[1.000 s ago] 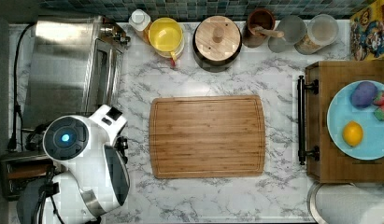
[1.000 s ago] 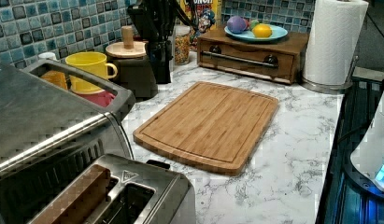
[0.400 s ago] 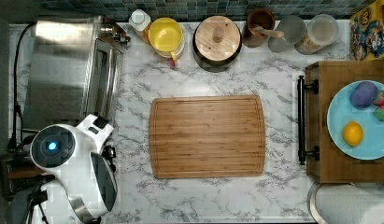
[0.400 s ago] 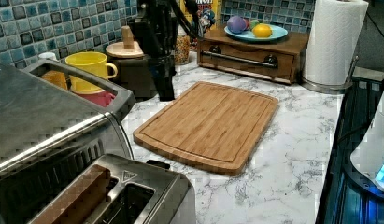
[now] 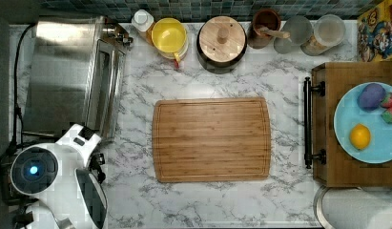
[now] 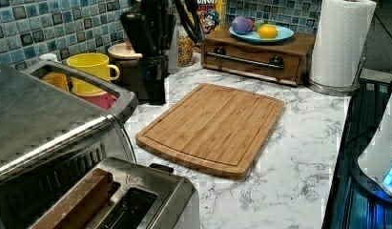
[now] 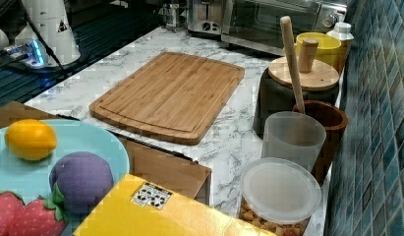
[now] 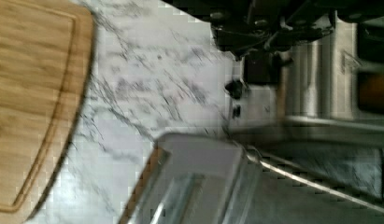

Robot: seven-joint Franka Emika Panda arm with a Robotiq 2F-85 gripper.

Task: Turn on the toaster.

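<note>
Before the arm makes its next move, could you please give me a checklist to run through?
1. Is the toaster loaded? A brown slice sits in one slot: ok.
2. Is the lever in sight? The wrist view shows it, black, on the toaster's end: ok.
3. Is the lever up? Cannot tell.
4. Is the gripper lined up over the lever? It hangs near that end: cannot tell.
5. Is the counter beside the lever bare? Ok.
</note>
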